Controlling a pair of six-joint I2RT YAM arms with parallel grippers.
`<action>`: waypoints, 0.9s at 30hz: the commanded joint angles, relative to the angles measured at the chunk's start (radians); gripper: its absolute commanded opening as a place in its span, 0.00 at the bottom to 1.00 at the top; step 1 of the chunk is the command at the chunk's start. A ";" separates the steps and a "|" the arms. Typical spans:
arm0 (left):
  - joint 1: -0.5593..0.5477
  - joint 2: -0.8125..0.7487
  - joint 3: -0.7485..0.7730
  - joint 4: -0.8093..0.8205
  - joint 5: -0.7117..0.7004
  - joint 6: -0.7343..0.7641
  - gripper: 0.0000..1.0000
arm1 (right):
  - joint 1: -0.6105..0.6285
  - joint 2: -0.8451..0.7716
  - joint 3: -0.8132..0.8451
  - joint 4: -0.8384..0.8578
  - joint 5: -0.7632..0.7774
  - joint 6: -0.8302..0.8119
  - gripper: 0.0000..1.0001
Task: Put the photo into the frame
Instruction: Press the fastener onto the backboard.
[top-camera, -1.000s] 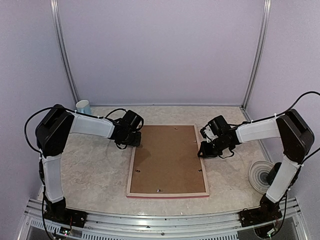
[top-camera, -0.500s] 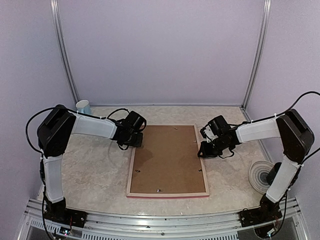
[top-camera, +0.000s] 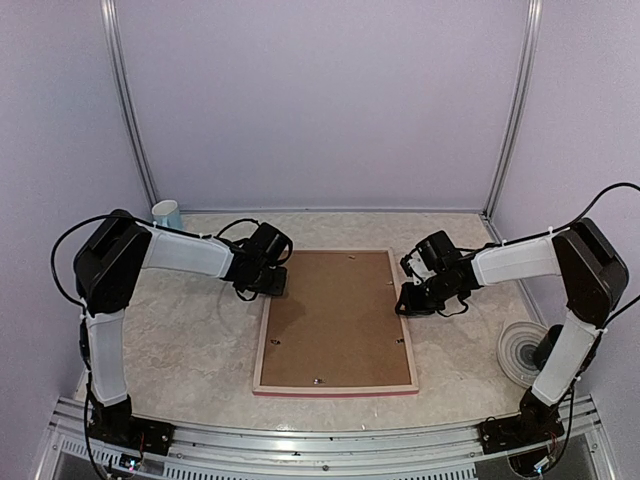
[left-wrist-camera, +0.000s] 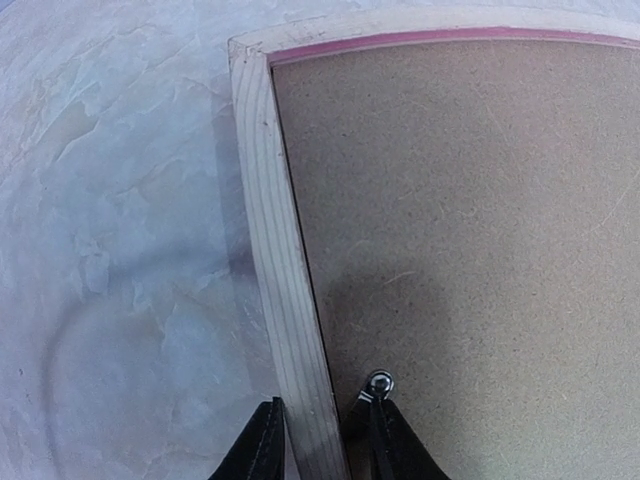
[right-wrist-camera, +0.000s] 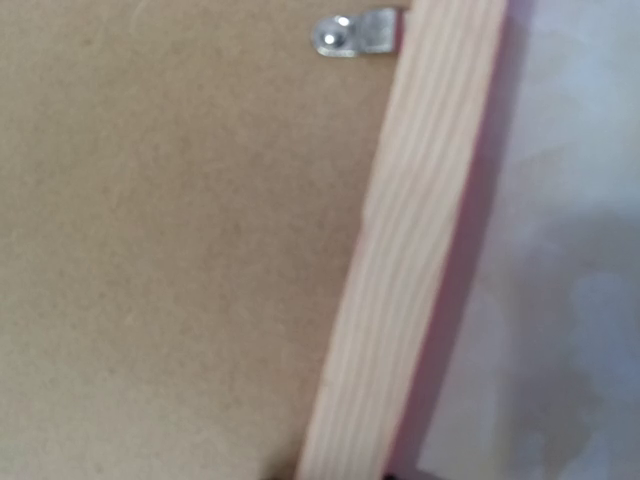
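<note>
The frame (top-camera: 263, 345) lies face down in the middle of the surface (top-camera: 180, 330). Its pale wood back is up and a thin pink line shows along its near edge. A brown backing board (top-camera: 335, 315) fills its opening and hides whatever is under it.

My left gripper (top-camera: 272, 283) is at the frame's left rail, close to the far left corner. In my left wrist view its fingers (left-wrist-camera: 262, 445) straddle that rail, one outside on the surface and one inside over the board. The inner one is touching or just beside a small metal clip (left-wrist-camera: 378, 384). I cannot tell whether they pinch the wood or only bracket it.

My right gripper (top-camera: 405, 300) sits low at the right rail, about a third of the way down from the far corner. Its wrist view is blurred and shows the rail, the board and another clip (right-wrist-camera: 352, 34). Only dark slivers of the fingertips show at the bottom edge, so I cannot tell its grip either.

Open marbled surface spreads to the left of the frame. There is a narrower strip on the right and a band between the far rail and the back wall. The near rail lies close to the metal mounting track.

A pale blue cup (top-camera: 166, 213) stands in the far left corner, and I cannot see into it. A white round disc (top-camera: 522, 352) lies near my right arm's base, well apart from the frame.
</note>
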 joint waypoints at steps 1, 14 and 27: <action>0.024 0.040 -0.029 -0.072 0.012 0.014 0.30 | -0.018 0.036 -0.007 -0.036 0.032 -0.023 0.24; 0.028 0.066 -0.040 -0.056 -0.014 0.000 0.11 | -0.022 0.037 -0.005 -0.040 0.031 -0.024 0.23; -0.004 0.065 -0.038 0.013 -0.172 -0.086 0.11 | -0.022 0.047 -0.005 -0.035 0.021 -0.027 0.21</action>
